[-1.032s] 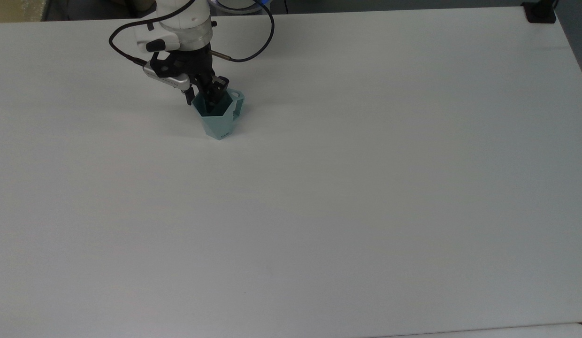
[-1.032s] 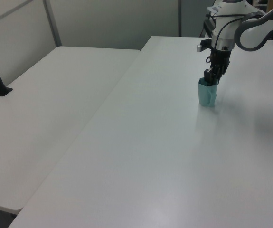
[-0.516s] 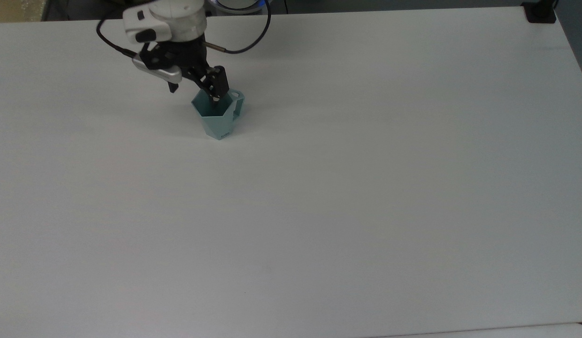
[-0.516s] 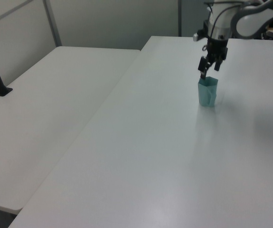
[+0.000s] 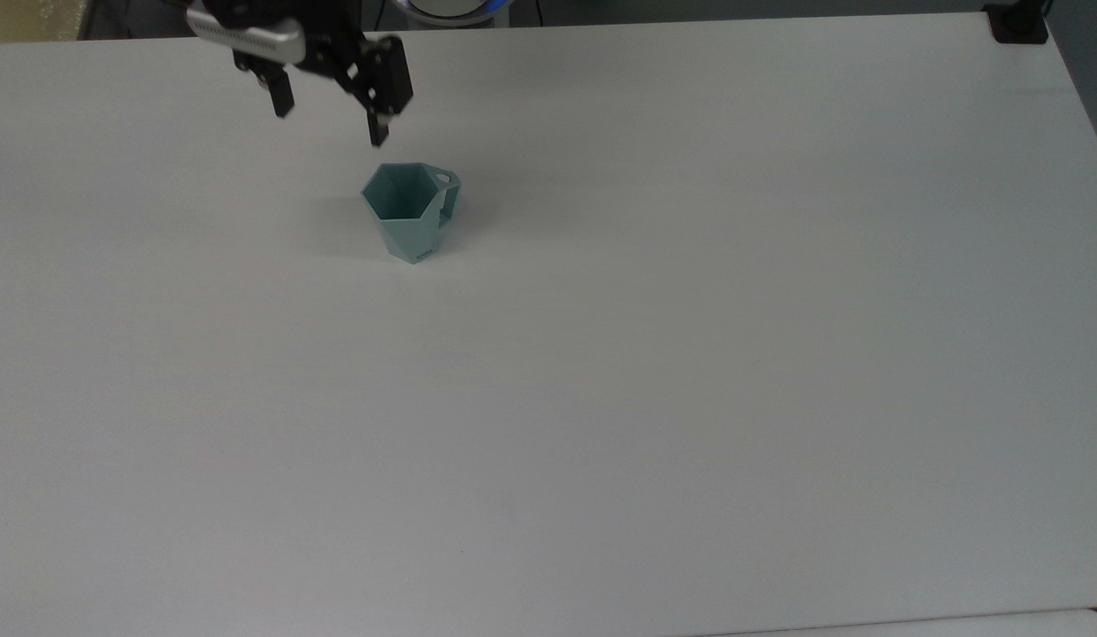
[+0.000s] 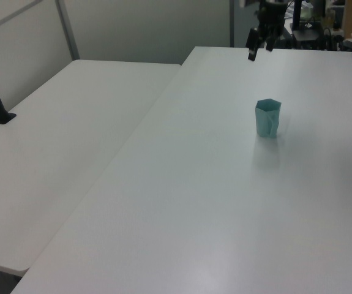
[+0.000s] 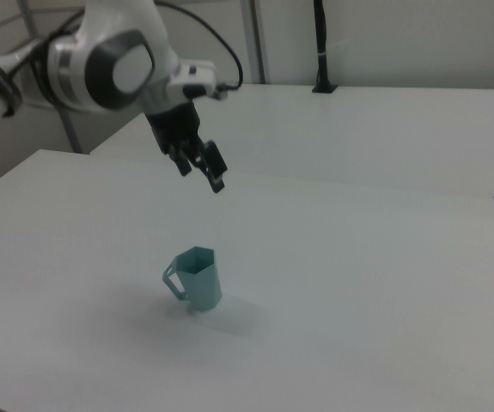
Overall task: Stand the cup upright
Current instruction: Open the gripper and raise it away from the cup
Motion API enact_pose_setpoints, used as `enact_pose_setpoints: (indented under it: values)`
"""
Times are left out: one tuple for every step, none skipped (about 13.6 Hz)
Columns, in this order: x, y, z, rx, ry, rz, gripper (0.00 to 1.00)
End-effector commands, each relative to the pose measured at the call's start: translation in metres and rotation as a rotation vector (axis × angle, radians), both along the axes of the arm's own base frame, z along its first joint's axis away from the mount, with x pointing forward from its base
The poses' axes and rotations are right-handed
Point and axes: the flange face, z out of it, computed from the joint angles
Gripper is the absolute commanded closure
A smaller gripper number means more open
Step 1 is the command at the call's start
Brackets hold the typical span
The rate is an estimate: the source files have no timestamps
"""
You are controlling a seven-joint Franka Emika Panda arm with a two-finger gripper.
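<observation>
Pincer (image 5: 330, 124) hung in the air above the white surface (image 5: 655, 372), its two black fingers (image 5: 378, 133) spread apart with nothing between them. In the top view it sat near the upper edge, at about 11 o'clock from the cup (image 5: 410, 211) and apart from it. In the right view the pincer (image 7: 200, 170) was well above the cup (image 7: 196, 279), at roughly 12 o'clock from it, on the end of the white arm (image 7: 113, 60) reaching in from the right view's left. In the left view the pincer (image 6: 259, 50) hung near the far end of the surface (image 6: 212, 202), at around 12 o'clock from the cup (image 6: 267, 119).

Cup stood upright on the surface, hexagonal mouth up, base down. Pale teal, faceted sides. Its flat handle (image 5: 448, 196) with a hole pointed to 3 o'clock in the top view. Inside looked empty.

A second white tabletop (image 6: 59, 141) lay alongside, at 9 o'clock in the left view.
</observation>
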Motion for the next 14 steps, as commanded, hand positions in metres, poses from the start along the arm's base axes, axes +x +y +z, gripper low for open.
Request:
enact_pose_setpoints:
  values:
    - [-0.010,-0.020,0.036,0.037,0.123,0.193,0.00]
    - [-0.015,-0.030,0.042,0.040,0.155,0.227,0.00]
    - [-0.018,-0.033,0.043,0.039,0.170,0.241,0.00]
    - [-0.020,-0.036,0.045,0.040,0.173,0.240,0.00]
    - [-0.022,-0.042,0.050,0.043,0.164,0.231,0.00]
    - [-0.023,-0.046,0.053,0.043,0.159,0.230,0.00]
    - [-0.024,-0.048,0.054,0.044,0.155,0.226,0.00]
    - [-0.025,-0.049,0.056,0.045,0.150,0.227,0.00]
    - [-0.026,-0.049,0.057,0.043,0.152,0.232,0.00]
    - [-0.027,-0.050,0.060,0.045,0.147,0.231,0.00]
    - [-0.028,-0.051,0.061,0.041,0.146,0.229,0.00]
    - [-0.029,-0.052,0.062,0.037,0.146,0.230,0.00]
    - [-0.028,-0.050,0.061,0.035,0.146,0.232,0.00]
    - [-0.028,-0.052,0.061,0.033,0.146,0.233,0.00]
